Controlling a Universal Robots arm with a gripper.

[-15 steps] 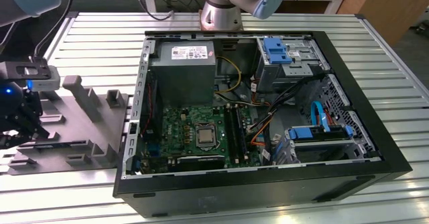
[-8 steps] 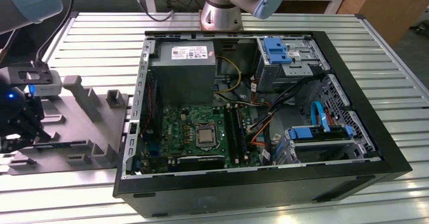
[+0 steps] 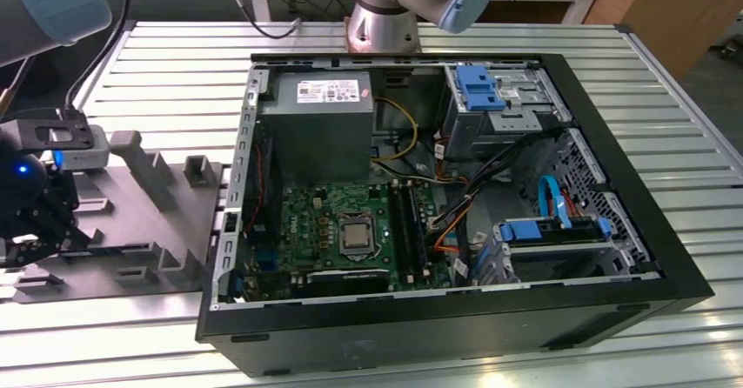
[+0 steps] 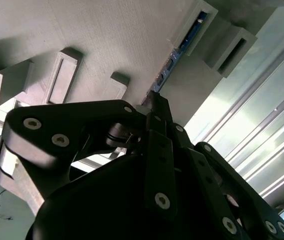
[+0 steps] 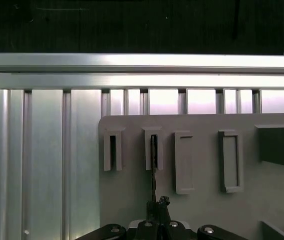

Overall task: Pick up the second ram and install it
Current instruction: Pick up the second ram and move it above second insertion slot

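The second ram (image 5: 153, 167) is a thin dark blue-green strip standing on edge, its far end in a slot of the grey moulded tray (image 5: 204, 205). In the second wrist view the ram (image 4: 174, 57) runs from that slot to my fingertips. My gripper (image 5: 158, 202) (image 4: 155, 100) has its black fingers drawn together at the strip's near end. In the exterior view the gripper (image 3: 26, 244) hangs low over the tray (image 3: 151, 262) at the view's left, apart from the open computer case (image 3: 604, 305). The black memory slots (image 3: 405, 224) lie on the green motherboard inside the case.
The tray (image 4: 106, 40) carries several raised blocks and an empty slot (image 5: 112, 152) beside the ram's. It rests on a ribbed aluminium table (image 3: 174, 66). Cables, a power supply (image 3: 319, 118) and blue drive brackets (image 3: 478, 88) crowd the case. The arm's base (image 3: 384, 23) stands behind it.
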